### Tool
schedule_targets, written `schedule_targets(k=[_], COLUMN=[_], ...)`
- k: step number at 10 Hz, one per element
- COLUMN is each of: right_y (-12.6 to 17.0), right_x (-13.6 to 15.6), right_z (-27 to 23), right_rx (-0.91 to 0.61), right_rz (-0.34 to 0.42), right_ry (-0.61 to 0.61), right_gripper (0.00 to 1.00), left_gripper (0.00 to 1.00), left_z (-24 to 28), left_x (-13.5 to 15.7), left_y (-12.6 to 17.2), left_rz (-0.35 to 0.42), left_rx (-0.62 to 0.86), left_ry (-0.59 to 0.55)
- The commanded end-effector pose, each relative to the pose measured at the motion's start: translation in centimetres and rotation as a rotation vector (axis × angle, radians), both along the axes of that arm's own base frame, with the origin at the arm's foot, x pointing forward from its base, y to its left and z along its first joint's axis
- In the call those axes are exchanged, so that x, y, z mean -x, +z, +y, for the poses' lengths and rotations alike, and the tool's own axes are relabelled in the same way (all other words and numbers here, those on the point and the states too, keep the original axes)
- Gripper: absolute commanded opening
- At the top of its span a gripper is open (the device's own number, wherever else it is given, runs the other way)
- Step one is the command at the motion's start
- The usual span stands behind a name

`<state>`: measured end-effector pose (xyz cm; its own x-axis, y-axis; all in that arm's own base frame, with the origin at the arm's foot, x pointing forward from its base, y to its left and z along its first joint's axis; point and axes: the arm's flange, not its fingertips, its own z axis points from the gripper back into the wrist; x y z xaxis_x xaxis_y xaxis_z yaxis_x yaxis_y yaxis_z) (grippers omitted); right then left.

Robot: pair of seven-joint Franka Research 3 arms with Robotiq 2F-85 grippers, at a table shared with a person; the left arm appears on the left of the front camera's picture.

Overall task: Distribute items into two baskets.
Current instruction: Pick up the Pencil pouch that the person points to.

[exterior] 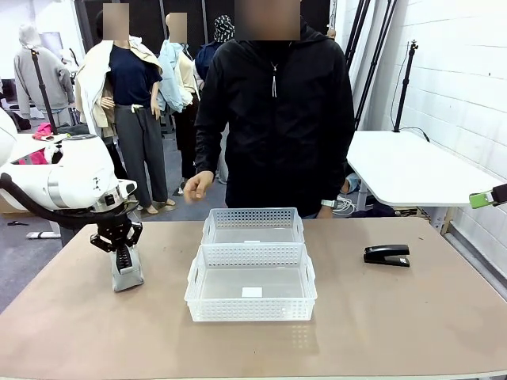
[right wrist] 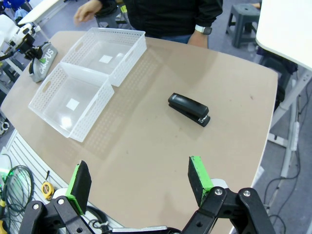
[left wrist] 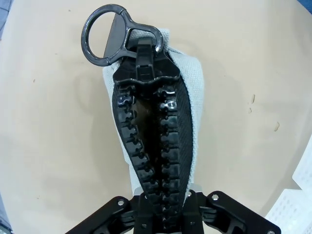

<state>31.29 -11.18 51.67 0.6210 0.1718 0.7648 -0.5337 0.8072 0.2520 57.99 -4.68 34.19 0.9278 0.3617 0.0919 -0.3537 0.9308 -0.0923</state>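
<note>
Lifting the pouch (exterior: 127,273) out cleanly looks like the step in hand. It stands on edge at the table's (exterior: 412,332) left side, well apart from the baskets, and the left gripper (exterior: 119,245) is clamped shut on its top from above. In the left wrist view the fingers pinch the pouch across its black zip (left wrist: 151,136), with the ring pull (left wrist: 105,34) at the far end. To do it well I would raise it straight up so the soft fabric does not drag. I would then carry it right and let go low over a basket, well inside the rim, since a limp pouch could catch on an edge. The near basket (exterior: 250,309) and the far basket (exterior: 253,215) sit touching at the table's middle, both holding nothing yet. The stapler (exterior: 386,255) lies flat on the right, apart from them. The right gripper (right wrist: 139,183) hangs with its jaws wide apart and nothing between them, above the table's near right part and well short of the stapler. White letters on the pouch's grey side read "CAMPUS" in the right wrist view. Each basket has a small white label on its floor, too small to read, and I can make out no writing on the stapler.
</note>
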Motion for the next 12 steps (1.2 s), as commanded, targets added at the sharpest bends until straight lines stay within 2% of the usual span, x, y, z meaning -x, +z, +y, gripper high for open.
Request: schedule_targets(k=[1,4,5,6,7,10,12], right_y=[0.0,0.0,0.0,0.0,0.0,0.0,0.0], right_x=[-0.1,-0.1,-0.1,-0.1,-0.1,-0.1,-0.1], right_z=[0.1,0.1,0.1,0.1,0.1,0.1,0.1], right_rx=[-0.016,-0.016,-0.016,-0.016,-0.016,-0.016,-0.016], right_rz=[0.008,0.008,0.008,0.008,0.008,0.008,0.008], right_ry=[0.002,0.002,0.002,0.002,0.002,0.002,0.002], right_gripper=[1.0,1.0,1.0,1.0,1.0,1.0,1.0], left_gripper=[0.15,0.15,0.15,0.15,0.15,0.15,0.15], left_z=[0.2,0.3,0.2,-0.2,-0.7,-0.6,0.5], left_x=[0.0,0.2,0.7,1.9,3.3,7.6,11.8], left_y=[0.6,1.0,2.9,5.5,8.0,14.8,18.9], left_rz=[0.01,0.023,0.024,0.027,0.057,0.107,0.05], left_rx=[0.009,0.015,0.038,0.061,0.052,-0.001,-0.032], left_ry=[-0.025,-0.032,-0.085,-0.206,-0.28,-0.403,-0.458])
